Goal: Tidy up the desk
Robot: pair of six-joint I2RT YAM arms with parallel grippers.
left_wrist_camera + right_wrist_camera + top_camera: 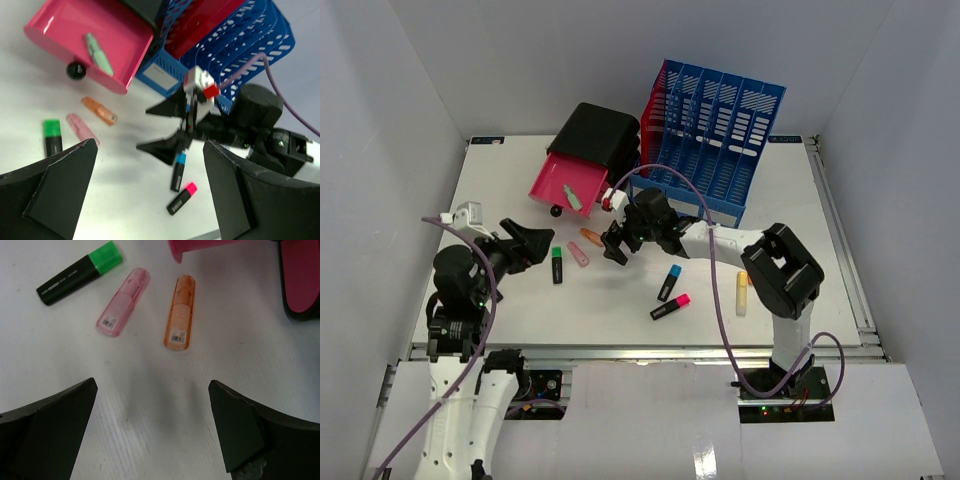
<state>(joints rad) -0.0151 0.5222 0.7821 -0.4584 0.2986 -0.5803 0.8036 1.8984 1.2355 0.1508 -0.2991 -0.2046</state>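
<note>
The white bench point(800, 230) is shown from above, filling the middle of the view, with highlighters scattered across it. At 9 o'clock the left pincer point(149, 147) is held high over the surface. It is spread wide with nothing in it and is aimed towards 3 o'clock, at the pens.

Just beside it, a green-capped highlighter point(557, 265), a pale pink one point(578, 254) and an orange one point(591, 237) are laid flat, none touching. At 11 o'clock a pink drawer point(563, 185) is pulled out of a black drawer unit point(600, 135), presumably so pens can be dropped in. One pale green pen point(572, 196) is lodged inside, and a small black ball point(556, 211) is seen at its front edge.

Near the centre the right pincer point(152, 390) is poised above the pink and orange pens, equally wide and empty, likely readied for a pick. The two pincers are faced closely, so a clash is judged possible.

At 5 o'clock a blue-capped highlighter point(669, 282) and a pink-capped one point(671, 306) are found. A blue file rack point(715, 140) is stood at 1 o'clock. A yellow pen point(742, 293) is laid at 4 o'clock.
</note>
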